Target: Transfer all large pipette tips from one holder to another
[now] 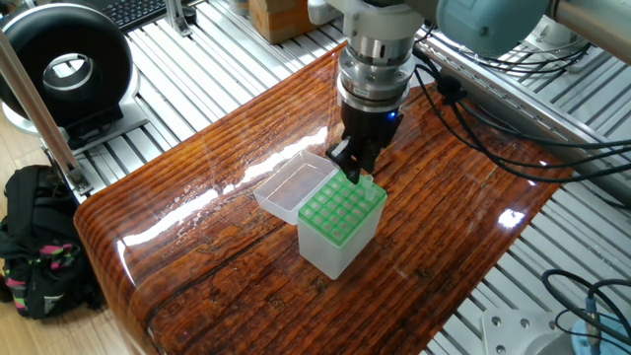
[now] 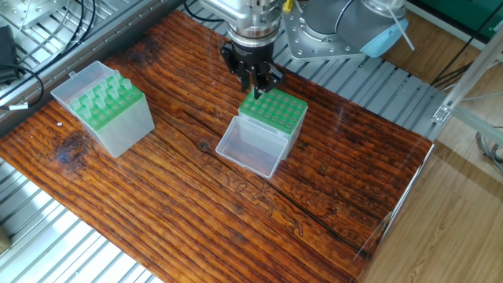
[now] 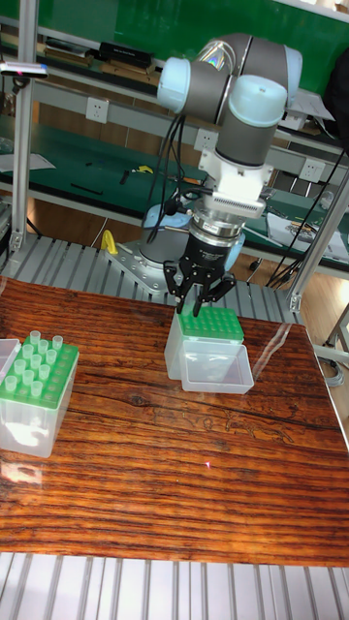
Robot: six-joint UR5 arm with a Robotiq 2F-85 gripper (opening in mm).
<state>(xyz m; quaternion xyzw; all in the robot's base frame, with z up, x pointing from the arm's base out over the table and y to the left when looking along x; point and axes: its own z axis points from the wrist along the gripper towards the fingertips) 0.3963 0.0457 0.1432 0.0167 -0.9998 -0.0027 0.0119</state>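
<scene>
The large pipette tips (image 3: 37,356) were slim, tapered, translucent whitish tubes standing upright in the green rack of a clear plastic holder (image 2: 104,106) well to one side of the landmark box (image 2: 272,116). About ten tips showed in the tall fixed view; the exact count could not be confirmed. One more tip (image 1: 368,183) stood in a corner well of the landmark box, just beside the gripper.

The landmark box was a frosted plastic holder with a green perforated top, its clear hinged lid (image 1: 295,185) lying open against it on the worktop (image 2: 196,196). The worktop was glossy, ridged, dark red-brown wood.

The gripper (image 1: 353,168) hung directly over the far edge of the landmark box, pointing down, fingertips at the green rack's surface. The jaws stood close together; whether they had hold of a tip could not be told, as the fingers hid the spot.

One arm, two holders and two open lids were counted.
</scene>
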